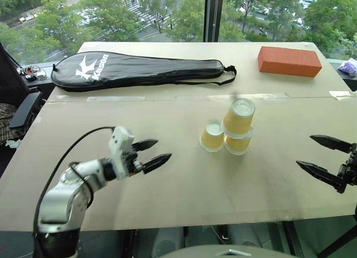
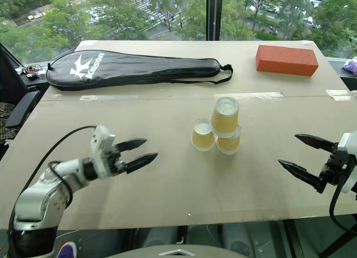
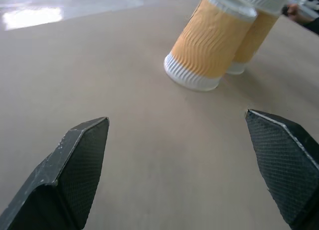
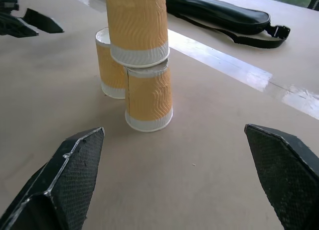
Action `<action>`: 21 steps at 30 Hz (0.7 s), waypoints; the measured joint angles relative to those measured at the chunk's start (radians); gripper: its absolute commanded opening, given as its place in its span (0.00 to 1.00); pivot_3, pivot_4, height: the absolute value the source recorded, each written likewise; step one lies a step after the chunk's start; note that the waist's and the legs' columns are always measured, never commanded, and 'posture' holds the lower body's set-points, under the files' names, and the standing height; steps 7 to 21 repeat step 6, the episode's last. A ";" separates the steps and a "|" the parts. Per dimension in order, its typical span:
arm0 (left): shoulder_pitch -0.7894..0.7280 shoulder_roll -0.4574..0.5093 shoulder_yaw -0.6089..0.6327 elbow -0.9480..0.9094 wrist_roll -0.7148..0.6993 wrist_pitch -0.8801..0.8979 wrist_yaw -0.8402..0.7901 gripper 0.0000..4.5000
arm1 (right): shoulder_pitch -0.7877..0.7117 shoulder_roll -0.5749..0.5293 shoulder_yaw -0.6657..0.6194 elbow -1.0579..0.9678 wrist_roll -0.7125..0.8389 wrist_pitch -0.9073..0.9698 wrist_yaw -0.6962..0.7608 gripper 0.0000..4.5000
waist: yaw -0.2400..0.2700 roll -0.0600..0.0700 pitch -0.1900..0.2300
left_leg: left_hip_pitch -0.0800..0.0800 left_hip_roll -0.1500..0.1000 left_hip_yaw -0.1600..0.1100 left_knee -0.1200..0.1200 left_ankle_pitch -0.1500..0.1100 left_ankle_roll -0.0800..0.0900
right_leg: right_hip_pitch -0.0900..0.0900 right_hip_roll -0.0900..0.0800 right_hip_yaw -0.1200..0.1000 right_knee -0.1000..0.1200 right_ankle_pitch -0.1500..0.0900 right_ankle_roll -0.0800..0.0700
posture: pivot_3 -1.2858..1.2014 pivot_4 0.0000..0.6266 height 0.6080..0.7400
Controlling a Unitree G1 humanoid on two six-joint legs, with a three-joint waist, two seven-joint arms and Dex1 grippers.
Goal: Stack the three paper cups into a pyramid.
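Now both tools, left (image 1: 149, 155) and right (image 1: 318, 154), gape apart, flanking the pyramid (image 1: 230, 128) mid-table.

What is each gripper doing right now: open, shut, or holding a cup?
Left gripper: open, holding nothing.
Right gripper: open, holding nothing.

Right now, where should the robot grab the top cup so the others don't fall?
Probably around the top cup's tan sides, fingers coming level from the right gripper's side. It sits upside down on the cup below, leaning toward the left cup, so its sides are clear.
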 measured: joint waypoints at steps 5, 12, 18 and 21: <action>0.125 -0.021 0.068 -0.064 -0.021 -0.046 0.032 1.00 | 0.053 0.000 -0.030 0.087 -0.037 -0.027 0.035 1.00 | 0.001 0.000 0.000 | 0.000 0.000 0.000 0.000 0.000 0.000 | 0.000 -0.002 0.000 0.000 -0.001 0.001 | 0.52 0.24 1.00; 0.145 -0.027 0.077 -0.080 -0.033 -0.054 0.038 1.00 | 0.057 0.000 -0.040 0.113 -0.045 -0.042 0.039 1.00 | -0.001 0.000 0.000 | 0.000 0.000 0.001 0.000 0.000 0.000 | 0.000 -0.002 0.000 0.000 -0.001 0.001 | 0.52 0.24 1.00; 0.145 -0.027 0.077 -0.080 -0.033 -0.054 0.038 1.00 | 0.057 0.000 -0.040 0.113 -0.045 -0.042 0.039 1.00 | -0.001 0.000 0.000 | 0.000 0.000 0.001 0.000 0.000 0.000 | 0.000 -0.002 0.000 0.000 -0.001 0.001 | 0.52 0.24 1.00; 0.145 -0.027 0.077 -0.080 -0.033 -0.054 0.038 1.00 | 0.057 0.000 -0.040 0.113 -0.045 -0.042 0.039 1.00 | -0.001 0.000 0.000 | 0.000 0.000 0.001 0.000 0.000 0.000 | 0.000 -0.002 0.000 0.000 -0.001 0.001 | 0.52 0.24 1.00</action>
